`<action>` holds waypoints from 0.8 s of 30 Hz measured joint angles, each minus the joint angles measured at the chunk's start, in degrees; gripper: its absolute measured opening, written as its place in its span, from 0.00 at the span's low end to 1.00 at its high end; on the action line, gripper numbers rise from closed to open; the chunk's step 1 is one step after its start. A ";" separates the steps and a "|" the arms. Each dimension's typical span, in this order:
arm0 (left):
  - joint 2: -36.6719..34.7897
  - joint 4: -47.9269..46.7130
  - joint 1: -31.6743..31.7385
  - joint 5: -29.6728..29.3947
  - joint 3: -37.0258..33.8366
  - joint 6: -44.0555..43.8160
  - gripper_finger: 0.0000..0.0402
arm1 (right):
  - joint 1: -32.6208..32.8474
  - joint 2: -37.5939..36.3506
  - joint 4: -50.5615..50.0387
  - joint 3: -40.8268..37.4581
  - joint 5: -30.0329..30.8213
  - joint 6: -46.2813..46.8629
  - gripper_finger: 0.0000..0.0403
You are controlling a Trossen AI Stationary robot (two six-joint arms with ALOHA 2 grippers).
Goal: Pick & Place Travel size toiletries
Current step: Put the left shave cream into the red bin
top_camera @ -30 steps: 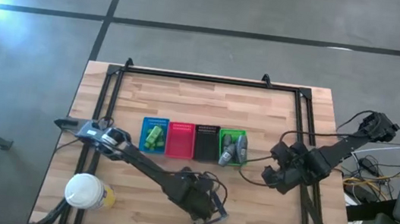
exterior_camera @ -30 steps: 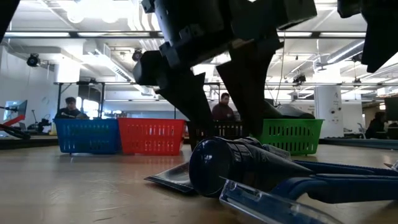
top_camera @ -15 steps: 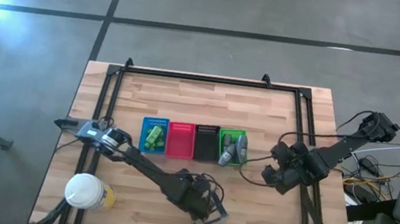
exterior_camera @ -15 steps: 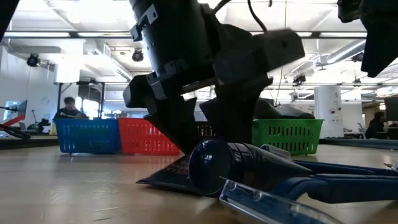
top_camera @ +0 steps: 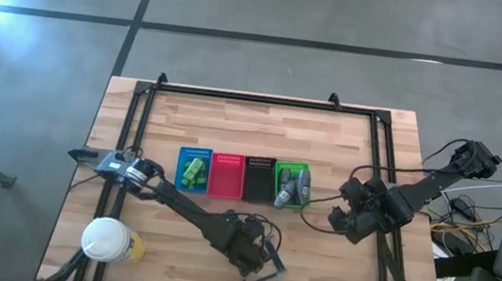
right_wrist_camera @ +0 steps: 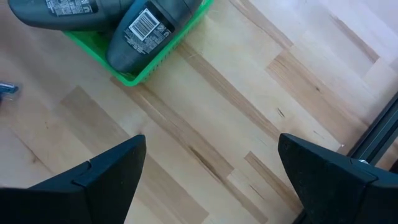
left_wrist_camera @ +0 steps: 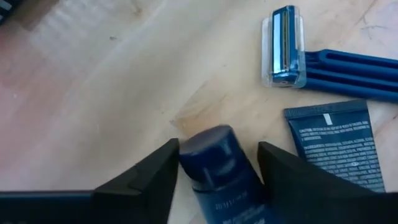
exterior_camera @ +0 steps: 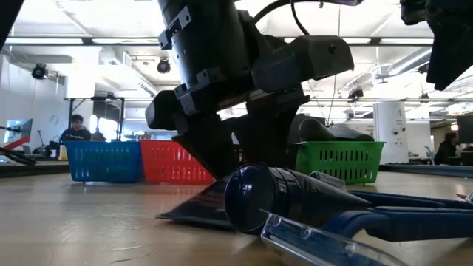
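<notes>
My left gripper (top_camera: 252, 252) (left_wrist_camera: 217, 177) is open, low over a small pile near the table's near edge. Its fingers stand on either side of a dark blue tube (left_wrist_camera: 211, 168) (exterior_camera: 295, 198), just behind the round cap. The tube lies on its side. A dark flat packet (left_wrist_camera: 336, 146) (exterior_camera: 188, 214) lies beside the tube. A blue razor (left_wrist_camera: 285, 46) (exterior_camera: 318, 240) lies beyond the tube's cap. My right gripper (top_camera: 352, 220) (right_wrist_camera: 211, 186) is open, above bare wood to the right of the green basket. My left gripper comes from above, pointing down, with a finger on each side of the tube behind its cap (left_wrist_camera: 208, 146); whether they touch the tube, I cannot tell. One finger (exterior_camera: 211, 159) stands on the dark packet's edge (left_wrist_camera: 295, 127). The tube lies on the table.
Four small baskets stand in a row mid-table: blue (top_camera: 193, 170) with green bottles, red (top_camera: 226, 176), black (top_camera: 259, 180), and green (top_camera: 290, 186) (right_wrist_camera: 134, 78) with grey tubes. A white-lidded yellow cup (top_camera: 107, 240) stands near the left near corner. Black frame rails (top_camera: 135, 146) run along the table's sides.
My left gripper has come down around the tube and turned a little. The dark flat packet beside the tube has slid a short way toward the table's left. The tube and the razor have stayed where they were.
</notes>
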 joint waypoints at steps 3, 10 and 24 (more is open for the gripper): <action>-0.61 -0.02 0.13 1.54 0.31 0.59 0.44 | 0.00 0.00 -0.02 0.00 0.05 -0.20 0.90; -5.89 -1.29 0.74 2.48 0.30 0.57 0.33 | 0.00 -0.09 -0.11 -0.02 0.33 -0.43 0.90; -25.24 -14.04 14.66 -15.20 -7.06 -11.67 0.34 | -0.02 -1.36 -0.02 0.15 1.61 0.27 0.90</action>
